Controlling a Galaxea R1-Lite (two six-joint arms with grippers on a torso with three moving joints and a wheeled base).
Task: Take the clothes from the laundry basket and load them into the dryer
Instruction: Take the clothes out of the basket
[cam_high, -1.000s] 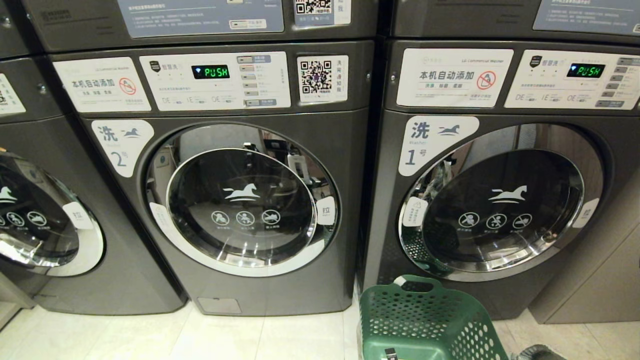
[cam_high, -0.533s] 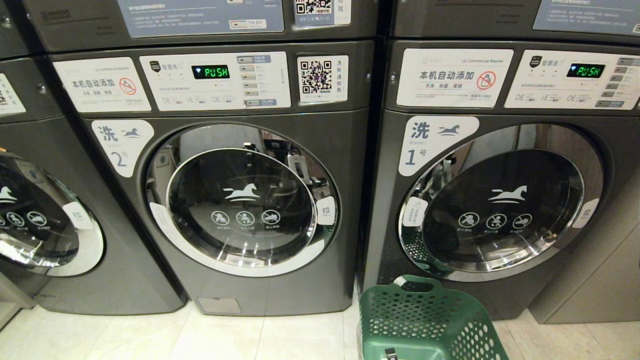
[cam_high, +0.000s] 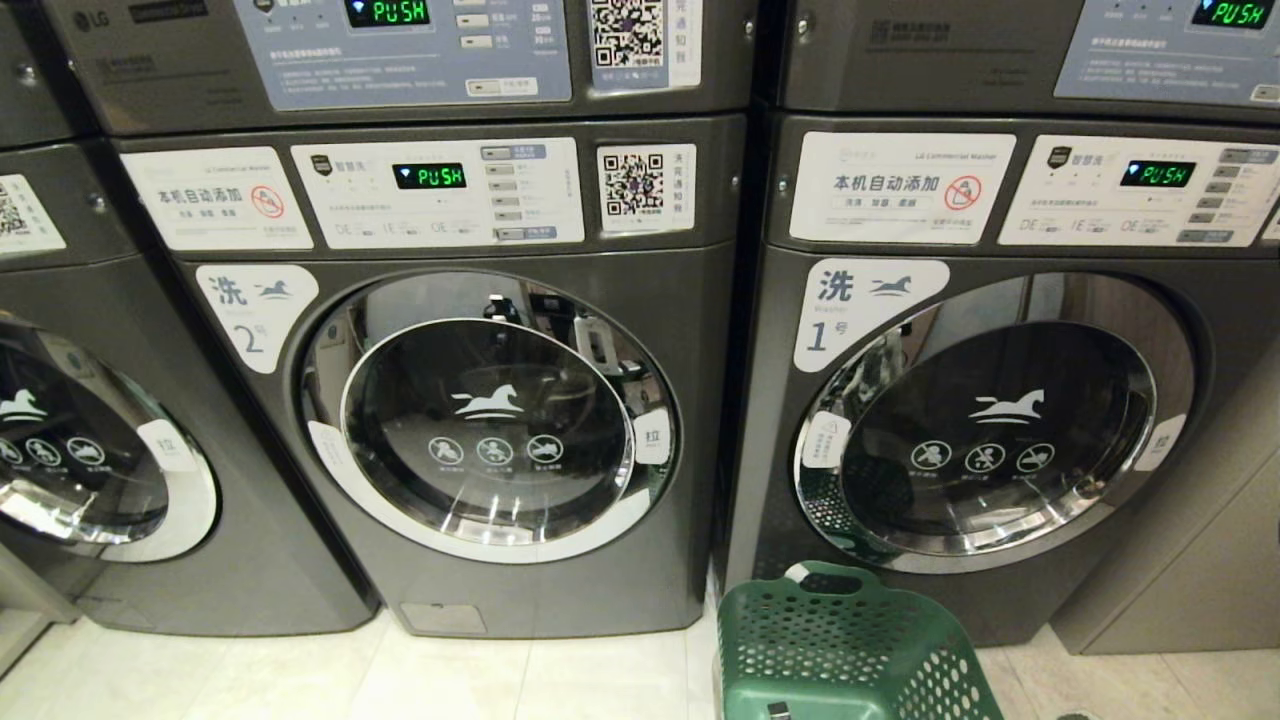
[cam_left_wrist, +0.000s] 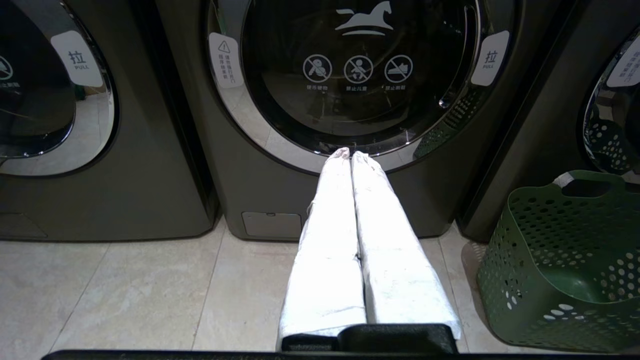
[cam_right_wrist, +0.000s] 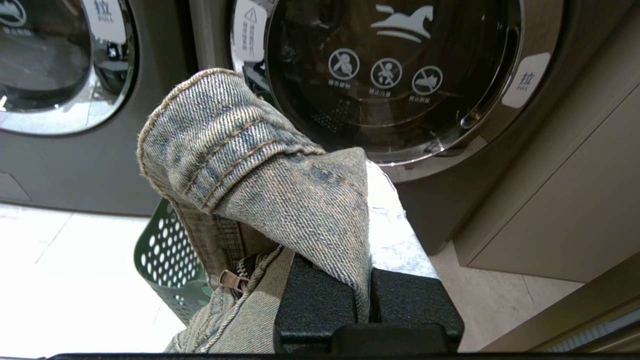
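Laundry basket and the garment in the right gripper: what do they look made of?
The laundry basket looks like moulded green plastic, semi-matte, with round punched holes and a rolled rim. The garment looks like faded blue denim: visible twill weave, tan double stitching, a metal zipper pull. The right gripper is shut on it.

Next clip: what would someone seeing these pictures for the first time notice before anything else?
A row of dark grey front-loaders with closed round glass doors fills the head view, machine 2 beside machine 1, their panels glowing PUSH. The green laundry basket sits on the pale floor before machine 1. In the right wrist view, the right hand is shut on washed-out denim clothes.
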